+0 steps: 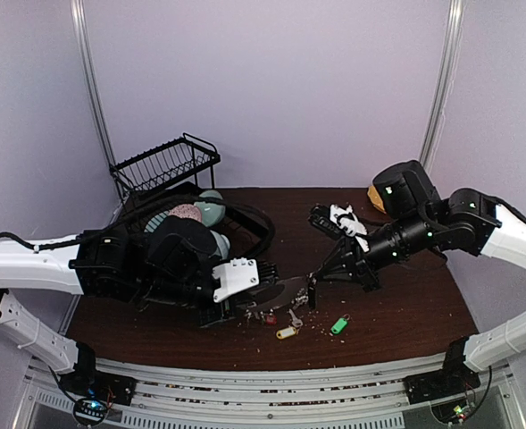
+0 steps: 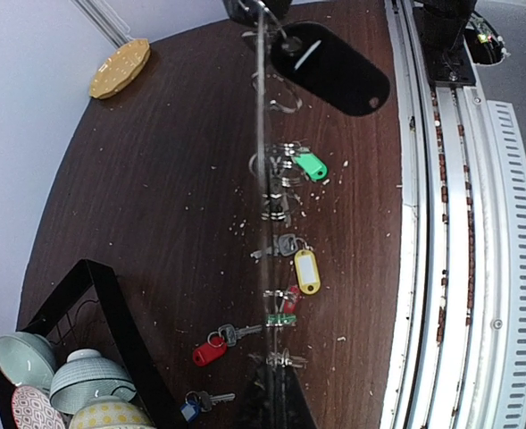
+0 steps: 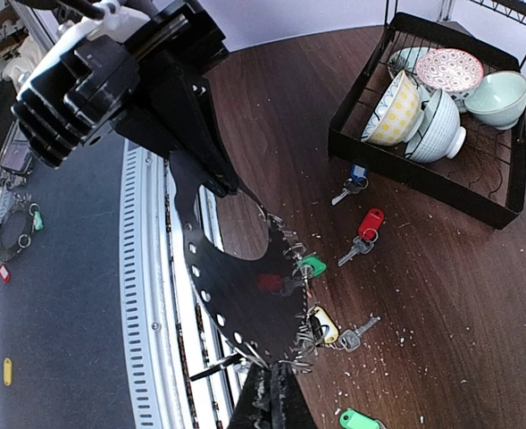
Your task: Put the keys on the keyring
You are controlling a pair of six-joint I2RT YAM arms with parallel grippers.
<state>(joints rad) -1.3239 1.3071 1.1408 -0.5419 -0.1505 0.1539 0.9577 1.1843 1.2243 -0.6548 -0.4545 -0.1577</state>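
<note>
Keyring (image 3: 245,295) stands on edge, long axis spanning my left gripper (image 3: 204,174) and right gripper (image 1: 313,293), both clamped on it; green key (image 1: 338,324) lies loose, bases-side, nearest the right one.

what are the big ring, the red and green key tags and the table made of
Ring: looks like polished metal, dark and mirror-like, with a reflected red spot. Red tag and green tag: probably plastic, smooth and brightly coloured. Table: wood or wood-look laminate; dark streaky grain.
</note>
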